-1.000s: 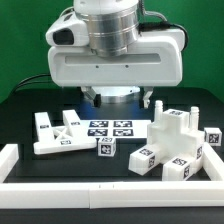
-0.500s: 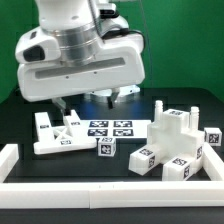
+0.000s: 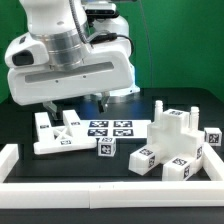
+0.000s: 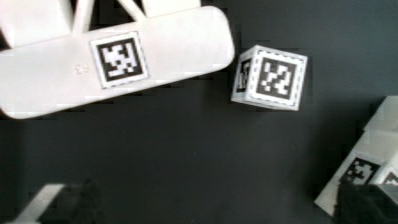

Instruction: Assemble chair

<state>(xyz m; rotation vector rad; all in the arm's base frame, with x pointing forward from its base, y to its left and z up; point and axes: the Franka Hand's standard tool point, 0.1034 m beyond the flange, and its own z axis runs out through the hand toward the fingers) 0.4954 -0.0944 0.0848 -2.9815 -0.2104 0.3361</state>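
1. Fingers (image 3: 101,100) hang wide apart with nothing between them, over the tabletop (image 3: 120,178) toward its edge at the exterior view's left, above a flat notched panel (image 3: 55,133).
2. Chair parts lie loose. The panel sits near that edge, with a small cube (image 3: 106,147) just beside it toward the middle. A stepped block (image 3: 178,138) stands near the opposite edge with smaller pieces against it. How much of that block is already joined, I cannot tell.
3. The marker board (image 3: 108,128) lies between the panel and the stepped block, behind the cube.
4. The step in hand looks like lining up for a grasp on the panel.
5. Risk: the panel is broad and flat. If the fingers come down on its top face instead of straddling a narrow part, they would press it down and close on nothing.
6. Risk: a grip far from the panel's middle would likely let it tilt or swing once lifted.
7. Risk: the cube is close, so a finger coming down on that side could knock it toward the border rail (image 3: 100,195).
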